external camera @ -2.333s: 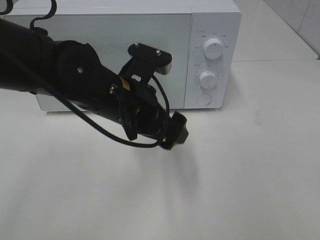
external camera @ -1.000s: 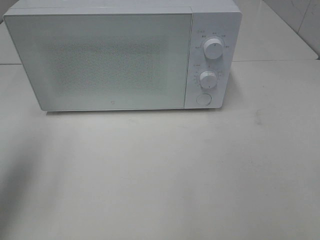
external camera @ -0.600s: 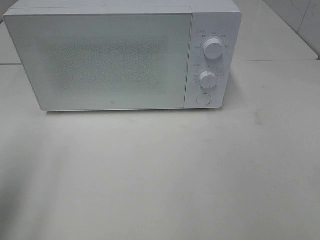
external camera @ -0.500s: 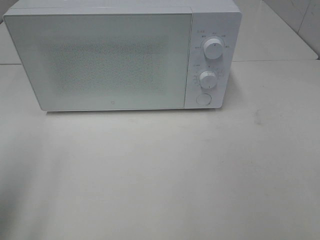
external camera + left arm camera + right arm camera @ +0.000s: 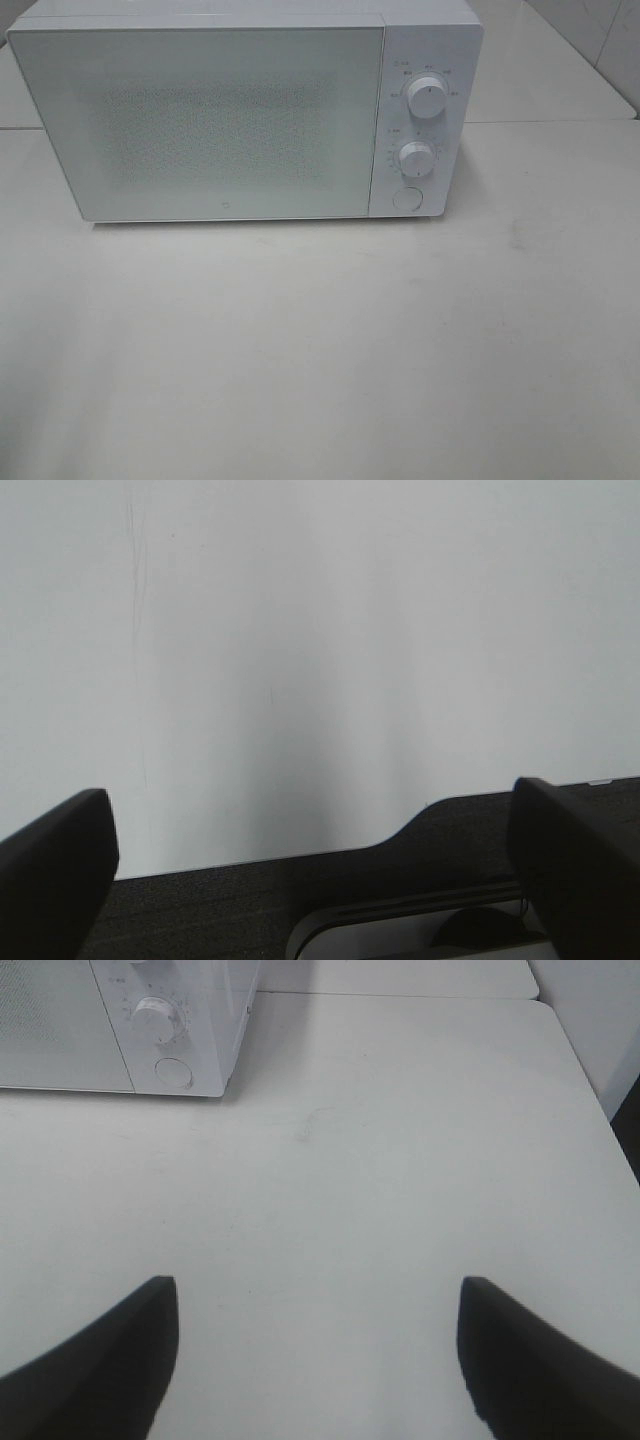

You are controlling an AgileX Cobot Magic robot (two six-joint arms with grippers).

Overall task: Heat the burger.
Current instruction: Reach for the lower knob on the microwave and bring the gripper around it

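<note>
Exterior high: microwave [image 5: 245, 115] across upper frame, door [image 5: 200, 125] shut, knobs [image 5: 427, 98] at upper right. Bare pale worktop [image 5: 320, 350] below. No burger, no arms in shot.
Left wrist: left gripper [image 5: 315, 870] spread wide, empty, over plain white surface [image 5: 320, 660].
Right wrist: right gripper [image 5: 320, 1360] spread, empty, facing bare worktop, microwave control panel [image 5: 165, 1030] at upper left edge.
Burger nowhere visible; bearing from either gripper unknown, possibly behind door.

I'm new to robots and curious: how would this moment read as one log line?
microwave door: shut | burger: not in view | left hand: open, empty | right hand: open, empty, above table
</note>
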